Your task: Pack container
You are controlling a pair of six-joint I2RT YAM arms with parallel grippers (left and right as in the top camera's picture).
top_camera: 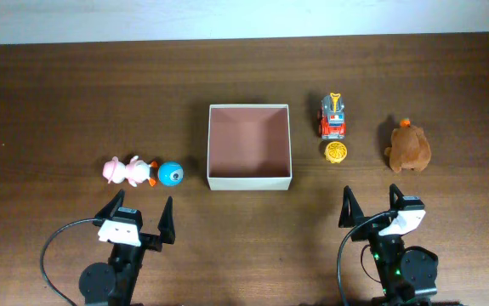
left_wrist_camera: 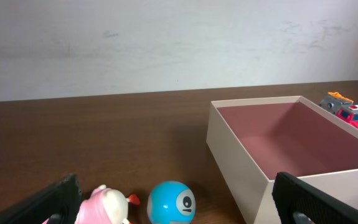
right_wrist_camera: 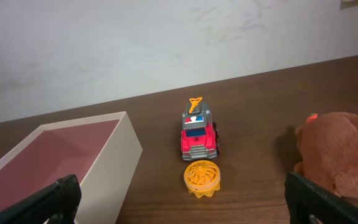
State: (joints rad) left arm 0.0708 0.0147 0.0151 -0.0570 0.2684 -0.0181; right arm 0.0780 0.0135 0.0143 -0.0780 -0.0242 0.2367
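overhead: the container (top_camera: 249, 181) sits mid-table (top_camera: 57, 93), white walls, pinkish-brown inside showing. to its left are a pink toy (top_camera: 123, 171) and a blue ball (top_camera: 171, 173), the two touching or just about, the ball just beside the container wall but apart from it. to the right there's a red truck (top_camera: 333, 117) with a yellow disc (top_camera: 337, 152) right at its near end, and a brown plush (top_camera: 409, 145) further right. both arms are down at the near edge, pulled back from everything. the left gripper (top_camera: 139, 208) points at the pink toy and ball, released, fingers spread wide. the right gripper (top_camera: 371, 200) is the same deal, spread wide, aimed at the gap between disc and plush. the arm bases are cut off by the bottom of the frame.

left wrist: low look across the table. the black fingers (left_wrist_camera: 48, 205) only poke in at the two bottom corners, far apart. the blue ball has one round eye facing the camera. the pink toy is cropped by the bottom edge, so i can't tell what animal it is. the container fills the right side, its near right corner cut off, and the truck peeks over the wall behind it.

right wrist: fingers (right_wrist_camera: 42, 202) in the bottom corners again, wide apart. truck dead ahead facing the camera, orange bit sticking up on top, small blue and white marks on the roof too tiny to read. the disc is just in front of it. the plush is chopped by the right edge, the container by the left.
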